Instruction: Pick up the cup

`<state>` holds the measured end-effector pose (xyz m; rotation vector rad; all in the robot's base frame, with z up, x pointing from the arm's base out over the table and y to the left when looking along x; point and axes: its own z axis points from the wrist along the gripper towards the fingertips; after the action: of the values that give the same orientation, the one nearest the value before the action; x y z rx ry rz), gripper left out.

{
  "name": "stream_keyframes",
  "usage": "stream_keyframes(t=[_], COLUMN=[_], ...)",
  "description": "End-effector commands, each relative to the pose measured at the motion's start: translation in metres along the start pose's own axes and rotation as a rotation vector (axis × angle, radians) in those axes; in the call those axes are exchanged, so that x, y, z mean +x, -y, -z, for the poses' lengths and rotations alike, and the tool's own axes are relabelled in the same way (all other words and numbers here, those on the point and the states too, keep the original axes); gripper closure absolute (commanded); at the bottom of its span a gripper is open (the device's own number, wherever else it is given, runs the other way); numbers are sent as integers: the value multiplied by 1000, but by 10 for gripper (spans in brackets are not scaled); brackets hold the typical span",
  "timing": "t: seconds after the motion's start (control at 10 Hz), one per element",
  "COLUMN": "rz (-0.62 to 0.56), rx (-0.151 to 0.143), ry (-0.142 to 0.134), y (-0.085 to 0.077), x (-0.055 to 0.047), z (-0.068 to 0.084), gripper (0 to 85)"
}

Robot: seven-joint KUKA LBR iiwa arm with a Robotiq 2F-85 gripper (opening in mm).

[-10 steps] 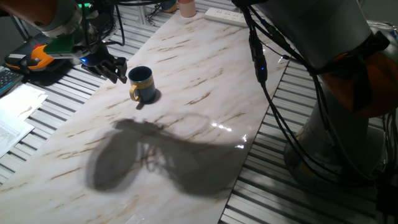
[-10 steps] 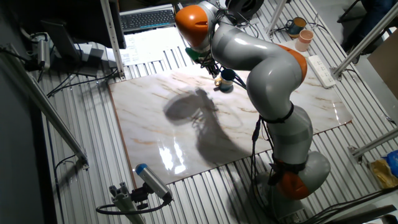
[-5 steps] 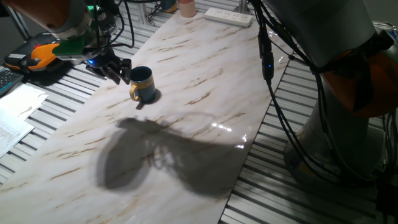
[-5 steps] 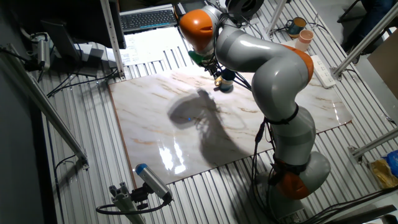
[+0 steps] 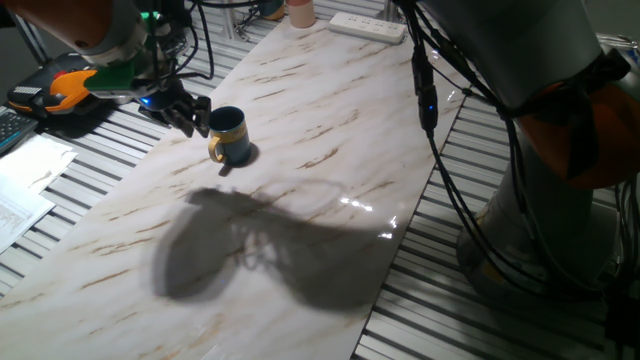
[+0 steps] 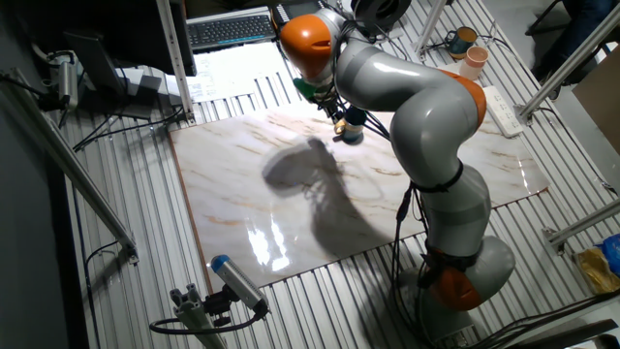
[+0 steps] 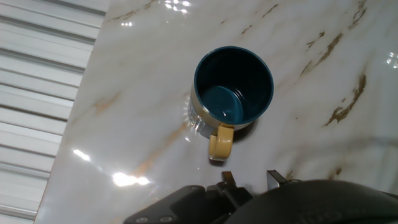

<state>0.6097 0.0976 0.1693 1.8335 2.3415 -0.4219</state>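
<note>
The cup [image 5: 228, 133] is a dark navy mug with a yellow-gold handle. It stands upright on the marble table [image 5: 330, 120] near its left edge. My gripper [image 5: 185, 112] hangs just left of the cup, close to it but apart from it, with the fingers open and empty. In the other fixed view the cup [image 6: 354, 132] peeks out beside the gripper [image 6: 335, 116]. The hand view looks down into the empty cup [image 7: 233, 87], handle toward the gripper [image 7: 250, 179], whose fingertips [image 7: 227, 178] show just below the handle.
A pale pink cup [image 5: 299, 12] and a white power strip [image 5: 367, 26] lie at the table's far end. Papers [image 5: 25, 185] and an orange-black device [image 5: 60, 90] sit off the table's left edge. The arm's shadow [image 5: 260, 245] covers the table's middle. A keyboard [image 6: 230, 29] lies beyond the table.
The gripper and arm shifted slightly to the right, toward the cup, a second ago and have held still since. The cup has not moved.
</note>
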Motion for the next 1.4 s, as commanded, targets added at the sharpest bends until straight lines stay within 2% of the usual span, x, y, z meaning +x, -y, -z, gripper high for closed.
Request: stream_keyframes(t=[0.0, 0.2, 0.4, 0.8, 1.1, 1.3], rz=[-6, -9, 0, -4, -33, -39], rx=[1, 11, 8, 9, 50, 60], ry=[-5, 3, 12, 9, 24, 28], y=[-2, -5, -7, -8, -10, -11], x=[-1, -4, -8, -8, -6, -7], z=[-1, -3, -6, -8, -14, -15], gripper=[510, 510, 510, 510, 510, 510])
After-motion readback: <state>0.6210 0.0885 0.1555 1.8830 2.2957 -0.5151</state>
